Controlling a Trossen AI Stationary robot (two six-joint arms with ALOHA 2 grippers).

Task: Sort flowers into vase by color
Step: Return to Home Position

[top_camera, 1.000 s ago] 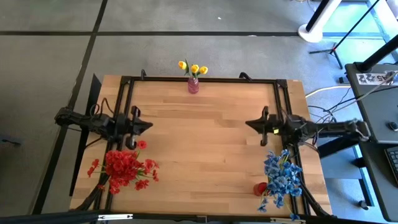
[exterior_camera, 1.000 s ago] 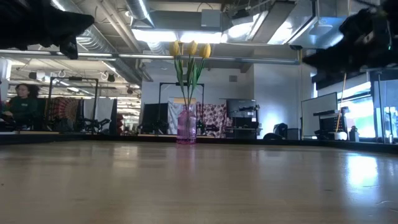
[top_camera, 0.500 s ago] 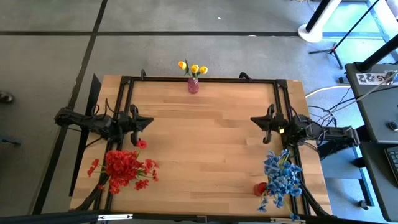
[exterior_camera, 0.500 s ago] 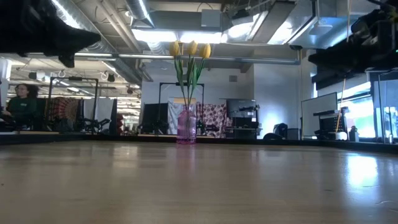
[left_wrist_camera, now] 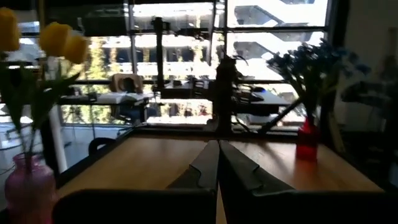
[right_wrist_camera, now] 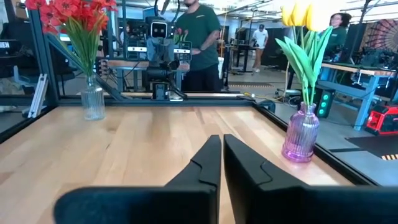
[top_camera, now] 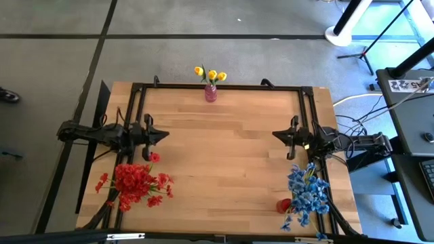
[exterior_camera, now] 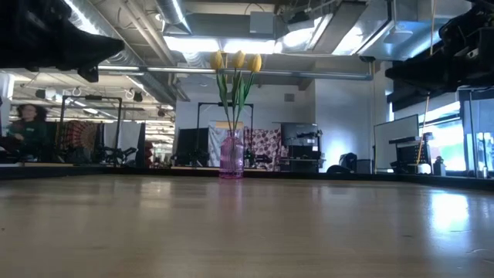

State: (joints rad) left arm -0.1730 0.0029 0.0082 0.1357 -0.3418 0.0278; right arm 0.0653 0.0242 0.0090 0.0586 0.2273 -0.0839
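Three yellow flowers (top_camera: 211, 74) stand in a pink vase (top_camera: 211, 93) at the middle of the table's far edge. Red flowers (top_camera: 135, 183) stand in a clear vase (right_wrist_camera: 93, 102) at the near left. Blue flowers (top_camera: 306, 193) stand in a red vase (top_camera: 283, 205) at the near right. My left gripper (top_camera: 165, 135) hovers shut at the table's left side, pointing level toward the right. My right gripper (top_camera: 274, 135) hovers barely open at the right side, pointing level toward the left. Both are above the table and apart from every vase.
A black frame (top_camera: 224, 87) runs along the table's far, left and right edges. The bare wooden top (top_camera: 224, 156) lies between the two grippers. A person (right_wrist_camera: 199, 37) stands beyond the table's left side, and another (exterior_camera: 27, 127) stands in the room behind.
My right arm has folded back a little toward the table's right edge, its gripper just starting to open. The flowers and vases have kept their places.
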